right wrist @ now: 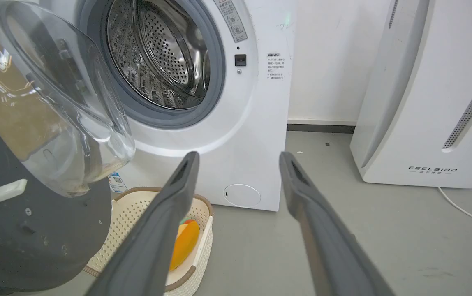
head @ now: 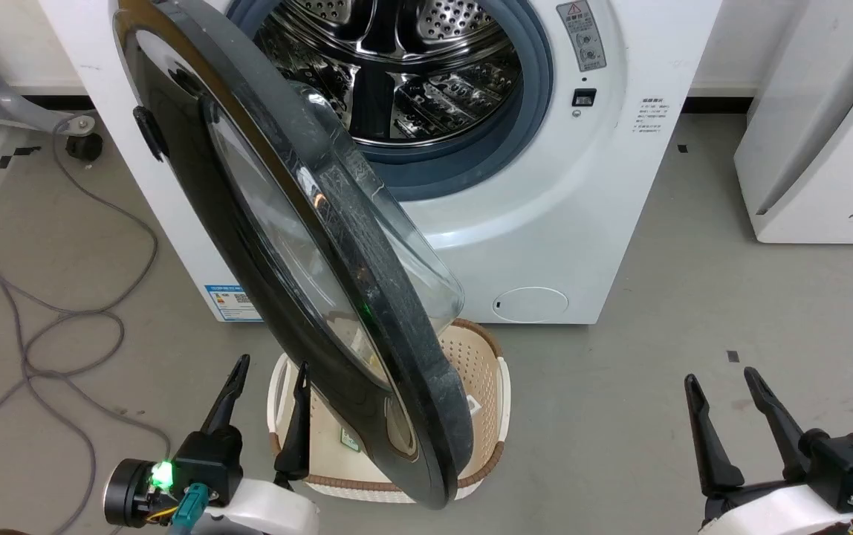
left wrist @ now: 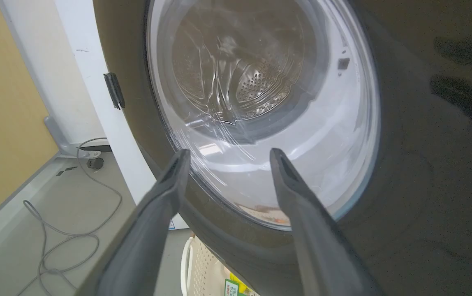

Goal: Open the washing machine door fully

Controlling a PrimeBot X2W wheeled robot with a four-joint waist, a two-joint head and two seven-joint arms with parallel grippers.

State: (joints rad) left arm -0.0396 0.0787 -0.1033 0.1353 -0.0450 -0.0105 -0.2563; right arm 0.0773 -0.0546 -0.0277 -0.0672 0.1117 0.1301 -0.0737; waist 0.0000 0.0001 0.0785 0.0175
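At the left of the scene, the washing machine door [head: 300, 253] stands partway open. It is hinged on the left side of the washing machine [head: 545, 223], and its free edge reaches toward the near side, above a cream perforated basket [head: 482, 357] on the grey floor. The door's glossy black face turns left and its bulging glass window turns right, toward the bare steel drum [head: 397, 67] and the grey-blue seal [head: 471, 160].

The left gripper [head: 273, 364] sits low at the near left, just beside the door's black face. Its two fingers are spread apart and hold nothing; whether a finger touches the door I cannot tell. The right gripper [head: 719, 375] is at the near right, well apart from the door, with its fingers also spread and empty. A white appliance [head: 820, 148] stands at the far right, and a grey cable [head: 62, 319] loops over the floor at the left.
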